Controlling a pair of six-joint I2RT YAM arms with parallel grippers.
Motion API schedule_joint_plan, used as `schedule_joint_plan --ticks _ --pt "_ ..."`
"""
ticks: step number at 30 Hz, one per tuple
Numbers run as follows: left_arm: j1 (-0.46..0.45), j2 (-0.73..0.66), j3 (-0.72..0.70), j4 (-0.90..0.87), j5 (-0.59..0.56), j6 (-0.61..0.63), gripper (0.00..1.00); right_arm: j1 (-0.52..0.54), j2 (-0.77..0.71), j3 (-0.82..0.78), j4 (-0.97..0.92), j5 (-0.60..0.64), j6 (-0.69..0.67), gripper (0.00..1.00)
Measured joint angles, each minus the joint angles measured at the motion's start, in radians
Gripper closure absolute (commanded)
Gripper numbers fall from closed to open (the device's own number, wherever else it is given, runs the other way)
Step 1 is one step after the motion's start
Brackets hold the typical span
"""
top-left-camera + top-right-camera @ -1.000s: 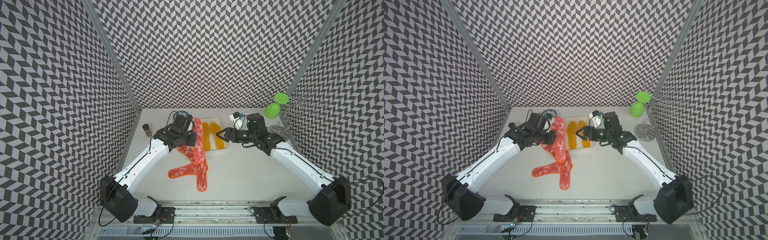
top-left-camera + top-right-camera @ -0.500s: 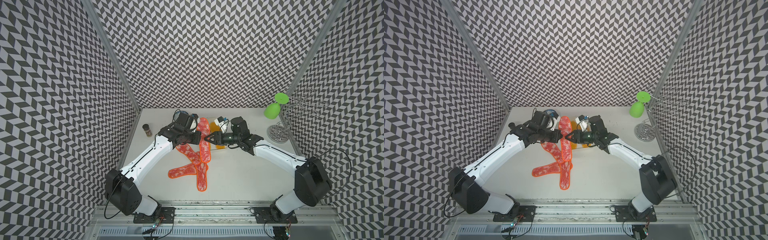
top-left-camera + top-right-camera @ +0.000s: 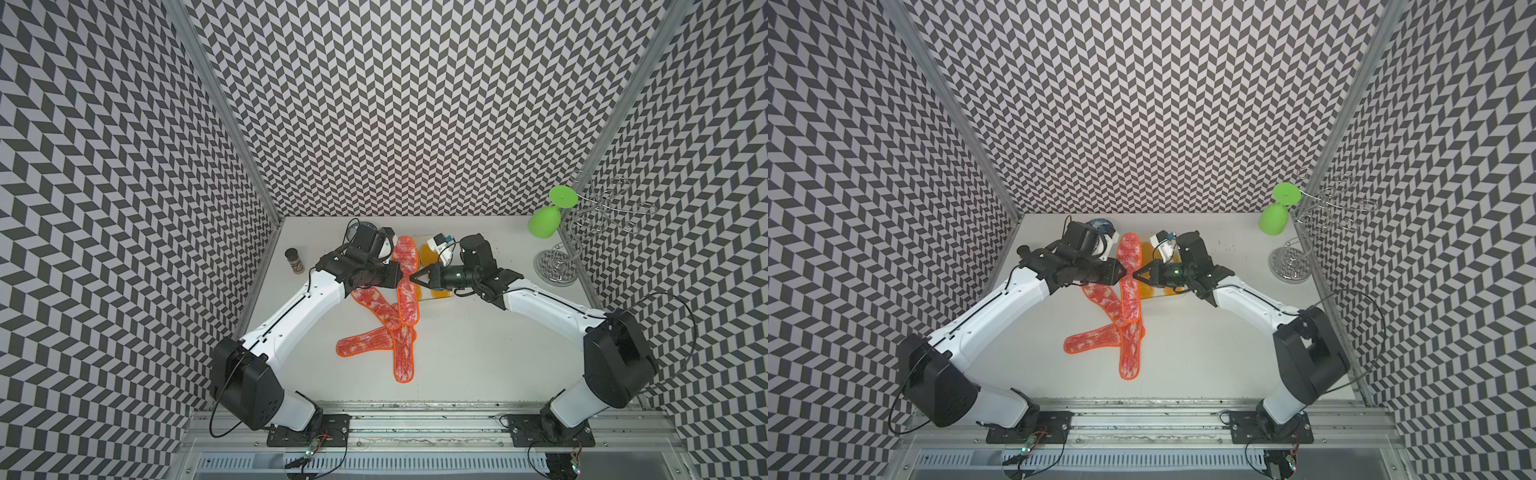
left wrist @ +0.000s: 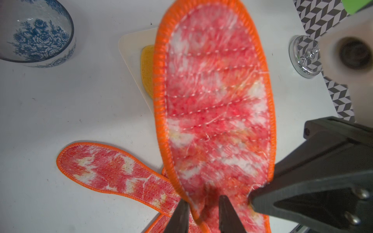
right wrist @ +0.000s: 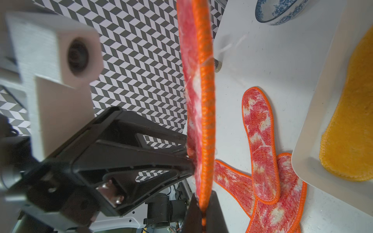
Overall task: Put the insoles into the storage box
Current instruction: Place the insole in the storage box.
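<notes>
A mottled red insole (image 3: 406, 266) with orange edging hangs on edge between my two grippers, its toe over the storage box (image 4: 129, 52). My right gripper (image 5: 201, 203) is shut on its orange edge, and shows in a top view (image 3: 1136, 274). My left gripper (image 4: 204, 201) stands open, its jaws parted around the opposite edge. Two yellow insoles (image 5: 351, 121) lie in the white box, mostly hidden in both top views by the right arm. Three more red insoles (image 3: 376, 305) (image 3: 365, 343) (image 3: 403, 353) lie overlapping on the table in front.
A blue-and-white bowl (image 4: 36, 34) stands behind the left wrist. A spice jar (image 3: 295, 261) is near the left wall. A green wine glass (image 3: 544, 222) hangs on a wire rack (image 3: 557, 266) at the back right.
The right gripper swung left to the lifted red insole and shut on its edge. The left gripper, shut on that insole before, has parted its jaws.
</notes>
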Motion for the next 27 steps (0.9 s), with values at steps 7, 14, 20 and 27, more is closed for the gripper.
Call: schedule_joint_plan --ticks 7,14,20,27 --pt "0.040 -0.003 0.000 0.000 0.009 0.005 0.36 -0.079 0.138 0.124 -0.060 -0.042 -0.070 1.00" --pt "0.080 -0.040 -0.001 0.006 0.011 0.013 0.19 -0.158 0.340 0.293 -0.140 -0.090 -0.154 1.00" --pt "0.129 -0.101 -0.053 0.059 0.043 0.013 0.08 -0.174 0.492 0.425 -0.174 -0.106 -0.172 1.00" --pt "0.183 -0.109 -0.095 0.082 0.079 0.012 0.07 -0.175 0.603 0.504 -0.167 -0.115 -0.153 1.00"
